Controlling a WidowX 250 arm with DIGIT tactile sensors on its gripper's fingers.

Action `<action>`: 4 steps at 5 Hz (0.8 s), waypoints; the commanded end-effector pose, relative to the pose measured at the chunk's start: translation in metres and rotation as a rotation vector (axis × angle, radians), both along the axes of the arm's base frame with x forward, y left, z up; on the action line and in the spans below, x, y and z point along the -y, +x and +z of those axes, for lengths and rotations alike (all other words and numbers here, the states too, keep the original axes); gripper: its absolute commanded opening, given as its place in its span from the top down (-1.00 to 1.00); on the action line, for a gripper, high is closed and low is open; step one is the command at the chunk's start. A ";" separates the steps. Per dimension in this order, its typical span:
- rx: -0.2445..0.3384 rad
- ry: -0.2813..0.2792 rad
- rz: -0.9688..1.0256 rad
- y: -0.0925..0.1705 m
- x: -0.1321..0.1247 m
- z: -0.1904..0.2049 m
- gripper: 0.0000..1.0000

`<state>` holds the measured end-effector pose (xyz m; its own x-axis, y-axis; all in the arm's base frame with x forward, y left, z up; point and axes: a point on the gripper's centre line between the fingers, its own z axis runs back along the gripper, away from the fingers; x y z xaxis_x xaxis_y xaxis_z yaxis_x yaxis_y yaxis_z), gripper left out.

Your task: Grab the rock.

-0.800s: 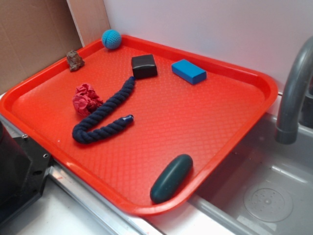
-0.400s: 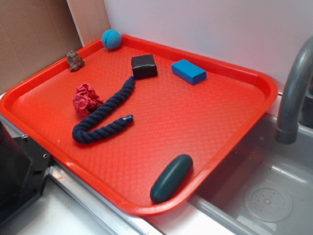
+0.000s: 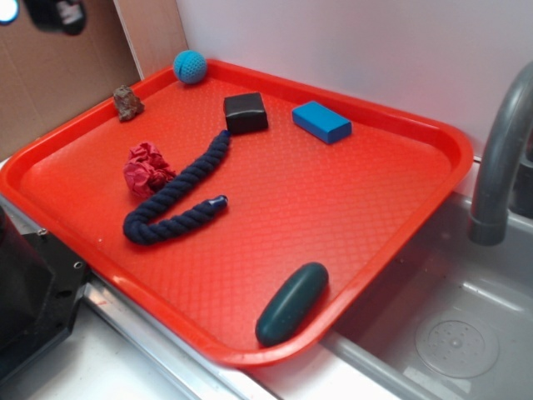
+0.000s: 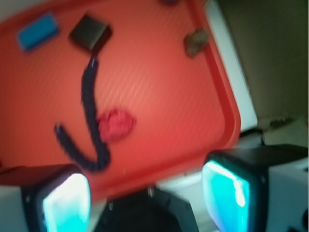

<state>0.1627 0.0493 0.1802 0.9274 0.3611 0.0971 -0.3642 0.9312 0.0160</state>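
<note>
Tray: the big orange-red plastic tray (image 3: 350, 208) with a raised rim carries everything; its far-left corner is the goal area.
Rope: a dark blue twisted rope (image 3: 179, 196) lies curved in the left half of the tray, with a wrinkled red cloth wad (image 3: 146, 168) touching its left side.
Other things: a dark green smooth oval (image 3: 291, 303) lies at the near edge; a bright blue flat block (image 3: 321, 122) and a black square block (image 3: 246, 112) lie near the far edge; a teal knitted ball (image 3: 190, 67) sits in the far-left corner.
Rock: the small rough brown-grey stone (image 3: 127, 102) rests against the left rim, near the teal ball and apart from it.
Rock axis: it is lumpy and almost as wide as long; I judge no clear long axis or pointing direction.
Gripper: the gripper (image 4: 145, 193) is high above the tray's near-left part; its two fingers (image 4: 231, 186) are spread wide, nothing between them.
Step in hand: the approach. I judge it should travel to the far-left corner and descend straight over the rock, with the fingers placed along the rim, so that neither finger hits the raised edge.
</note>
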 end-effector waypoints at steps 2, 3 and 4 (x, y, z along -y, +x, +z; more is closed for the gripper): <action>0.040 0.054 0.247 0.020 -0.030 -0.019 -1.00; 0.040 0.054 0.247 0.020 -0.030 -0.019 -1.00; 0.055 0.090 0.423 0.030 -0.055 -0.046 -1.00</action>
